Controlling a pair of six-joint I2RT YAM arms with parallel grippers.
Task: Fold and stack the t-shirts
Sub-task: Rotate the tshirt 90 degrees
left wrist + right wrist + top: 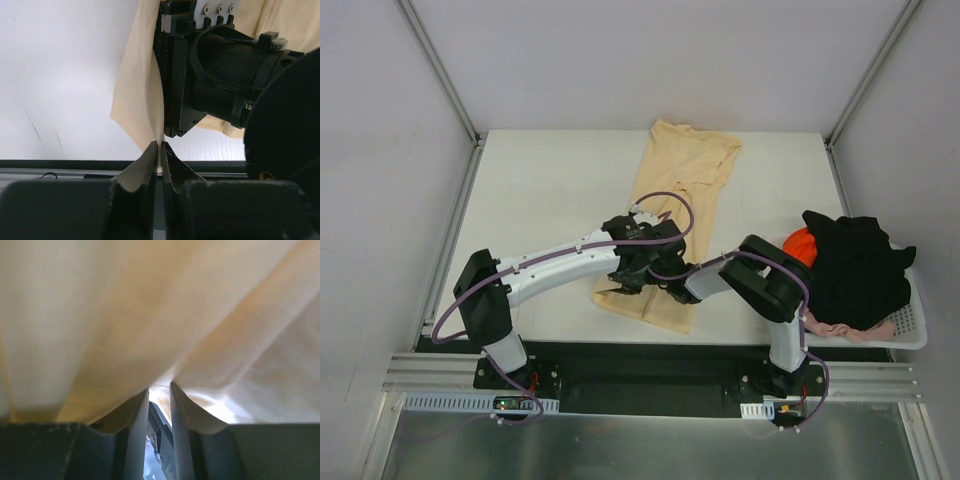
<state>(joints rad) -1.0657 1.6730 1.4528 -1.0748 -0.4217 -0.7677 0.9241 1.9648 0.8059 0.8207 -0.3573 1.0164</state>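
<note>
Lying on the white table (550, 190): peach-yellow t-shirt (682, 190), gathered into a long narrow strip at mid-table

- Left gripper (159, 145): jaws drawn together to a hairline, a thin edge of the shirt's near left corner pinched between the tips; cloth rises from the tips in a taut fold
- Right gripper (160, 388): jaws nearly together with a slim gap lower down, tips nipping the same shirt from beneath; cloth drapes over both fingers and fills the wrist view
- Both grippers sit just beside each other at the shirt's near end, right one's fingers reaching further left
- Long axis: near to far, slanting slightly from near-left to far-right; far end wider and flat on the table, near end bunched at the grippers
- Black t-shirt (855, 265), orange t-shirt (800, 243) and pinkish t-shirt (855, 330): heaped in the white lattice basket (917, 325) at the near right, black on top, well apart from the peach-yellow one
</note>
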